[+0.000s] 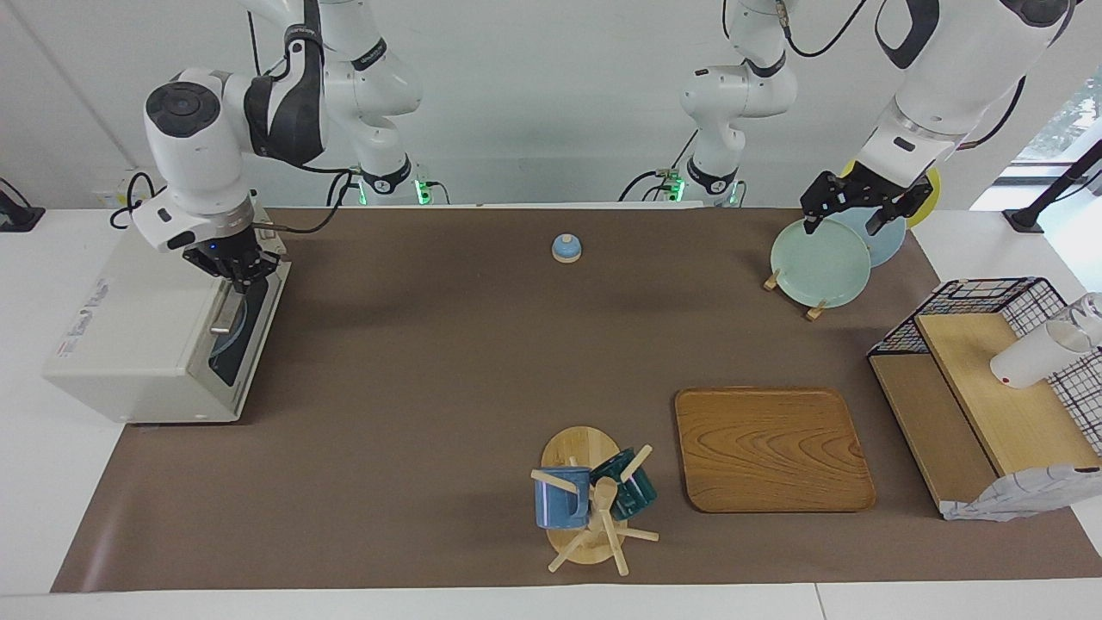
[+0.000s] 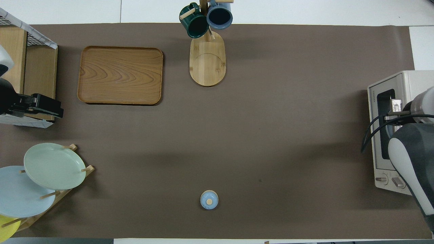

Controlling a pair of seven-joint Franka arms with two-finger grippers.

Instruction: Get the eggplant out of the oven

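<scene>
- The oven (image 1: 146, 344) is sitting at the right arm's end of the table, its dark glass door (image 1: 245, 331) facing the middle of the mat.
- The right gripper (image 1: 244, 274) is pressing down at the top edge of that door, right at the silver bar handle (image 1: 225, 312).
- Its fingers are bunched at the handle, but whether they are clamped on the bar or only resting against it cannot be told.
- The door is looking closed or barely cracked; it is hard to say which.
- The eggplant is not showing in either view; only dark glass is visible where the oven's inside would be.
- The left gripper (image 1: 848, 211) is hanging near the plate rack (image 1: 792, 293) at the left arm's end, and its fingers are standing apart, holding nothing.
- A pale green plate (image 1: 820, 263) is leaning in the rack, with a light blue plate (image 2: 20, 191) and a yellow plate (image 2: 5, 228) stacked closer to the robots.
- A small blue knobbed lid (image 1: 566, 248) is lying on the mat near the robots, midway between the arms.
- A wooden tray (image 1: 772, 448) is lying farther out, beside the mug tree (image 1: 585, 504) carrying a blue mug (image 1: 561, 499) and a dark green mug (image 1: 633, 489).
- A wire basket shelf (image 1: 981, 379) is standing at the left arm's end, with a white cup (image 1: 1033, 355) lying on it.
</scene>
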